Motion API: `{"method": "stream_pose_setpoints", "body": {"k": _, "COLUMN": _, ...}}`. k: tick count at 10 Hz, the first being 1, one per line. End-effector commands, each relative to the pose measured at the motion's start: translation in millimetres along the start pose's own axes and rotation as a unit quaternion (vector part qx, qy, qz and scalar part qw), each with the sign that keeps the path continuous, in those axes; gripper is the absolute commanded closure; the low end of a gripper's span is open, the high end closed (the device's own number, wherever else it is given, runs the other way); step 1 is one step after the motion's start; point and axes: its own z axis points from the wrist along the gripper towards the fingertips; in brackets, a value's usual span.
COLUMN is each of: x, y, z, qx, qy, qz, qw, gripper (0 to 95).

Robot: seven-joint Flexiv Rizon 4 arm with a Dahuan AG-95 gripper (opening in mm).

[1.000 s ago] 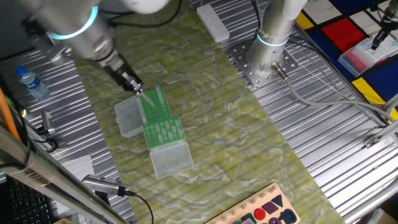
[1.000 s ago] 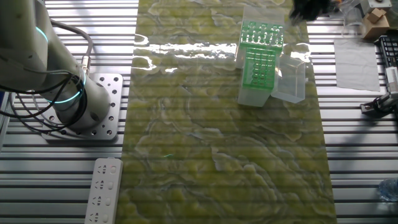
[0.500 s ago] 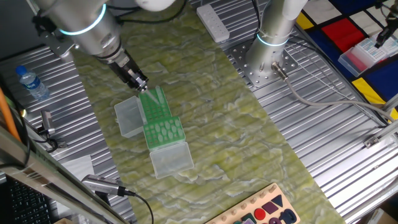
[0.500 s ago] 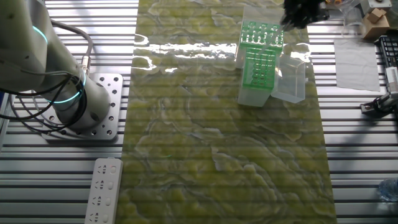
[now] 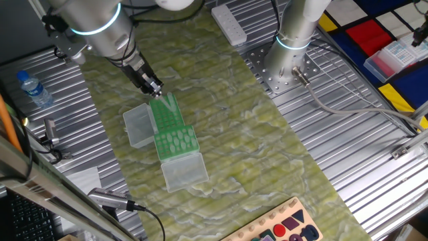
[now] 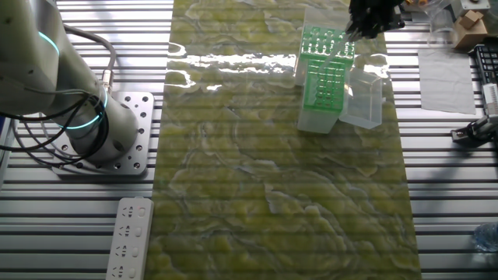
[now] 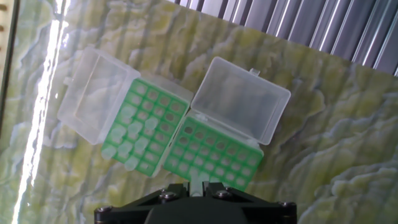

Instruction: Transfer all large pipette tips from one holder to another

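Observation:
Two green racks stand side by side with their clear lids open. The left rack (image 7: 142, 135) holds several large pipette tips (image 7: 132, 147), which show as pale dots. The right rack (image 7: 214, 155) shows mostly dark holes. My gripper (image 7: 196, 186) is at the bottom edge of the hand view, over the near edge of the right rack. It is shut on one pale tip (image 7: 198, 179) that points down. In the fixed views the gripper (image 5: 154, 90) (image 6: 361, 25) hangs just above the end of the emptier rack (image 5: 166, 112) (image 6: 327, 43).
The open lids (image 7: 239, 99) (image 7: 98, 92) lie flat beside the racks on the green mat. A second robot base (image 5: 287, 60) stands at the mat's edge, with a power strip (image 5: 229, 25) nearby. A water bottle (image 5: 32, 88) lies on the ribbed metal table.
My gripper has shifted a little sideways toward the racks with the tip held in it. It now hangs over the end of the emptier rack. The racks have not moved.

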Motion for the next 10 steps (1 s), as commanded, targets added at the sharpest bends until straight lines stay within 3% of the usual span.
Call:
{"method": "stream_pose_setpoints", "body": {"k": 1, "x": -1.5, "y": 1.3, "z": 0.6, "qx": 0.0, "qy": 0.001, "qz": 0.001, "qw": 1.0, "gripper": 95.0}}
{"method": "stream_pose_setpoints", "body": {"k": 10, "x": -1.1, "y": 6.2, "z": 9.9, "qx": 0.002, "qy": -0.004, "qz": 0.004, "qw": 1.0, "gripper": 95.0}}
